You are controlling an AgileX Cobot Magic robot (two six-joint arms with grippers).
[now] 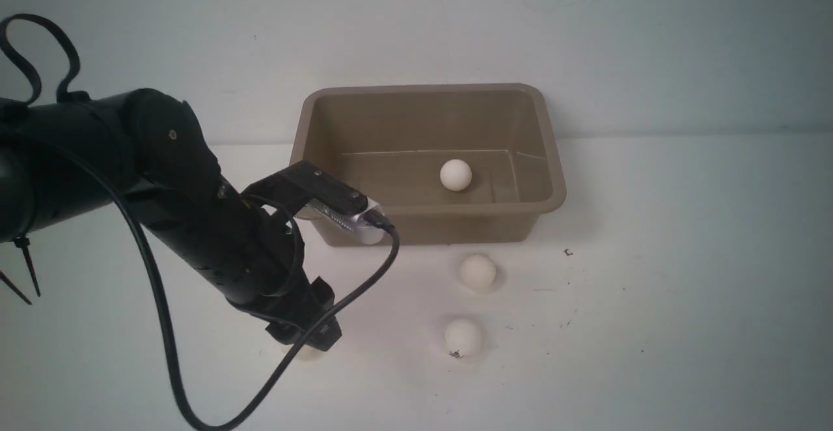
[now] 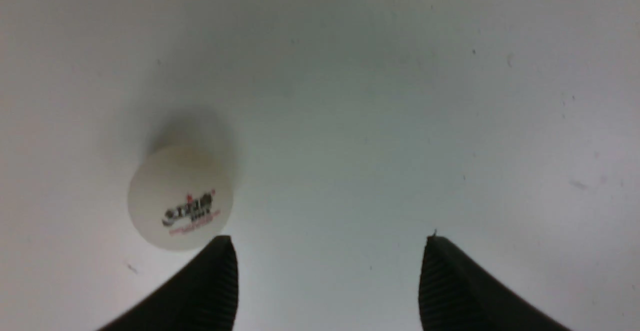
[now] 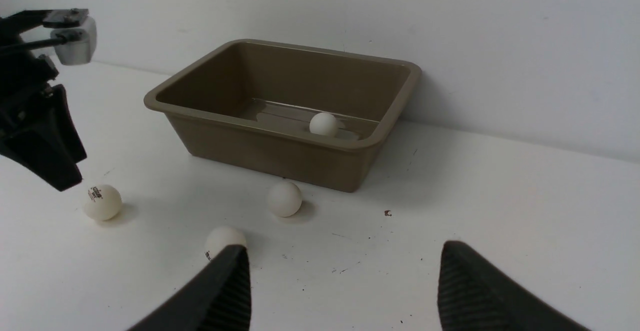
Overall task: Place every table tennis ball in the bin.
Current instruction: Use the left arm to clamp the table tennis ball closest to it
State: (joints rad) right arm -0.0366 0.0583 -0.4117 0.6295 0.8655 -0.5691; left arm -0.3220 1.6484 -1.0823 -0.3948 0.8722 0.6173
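The bin (image 1: 449,226) is being viewed ahead of the left gripper (image 2: 327,241), rightward. That gripper and the right gripper (image 3: 345,251) are being held wide, jaws empty. One table tennis ball (image 1: 455,175) is being contained in the bin; a printed ball (image 2: 180,197) is being shown just outside the left jaws, a third ball (image 1: 478,271) and a fourth ball (image 1: 463,337) ahead of the right gripper.

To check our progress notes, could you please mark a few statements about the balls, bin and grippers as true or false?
1. One ball lies inside the bin. True.
2. Only two balls lie on the table. False: three do, the ball nearest the bin, the middle ball and the leftmost ball.
3. The left gripper grips the leftmost ball. False: it is open, and that ball lies on the table outside its fingers.
4. The right gripper is open and empty. True.
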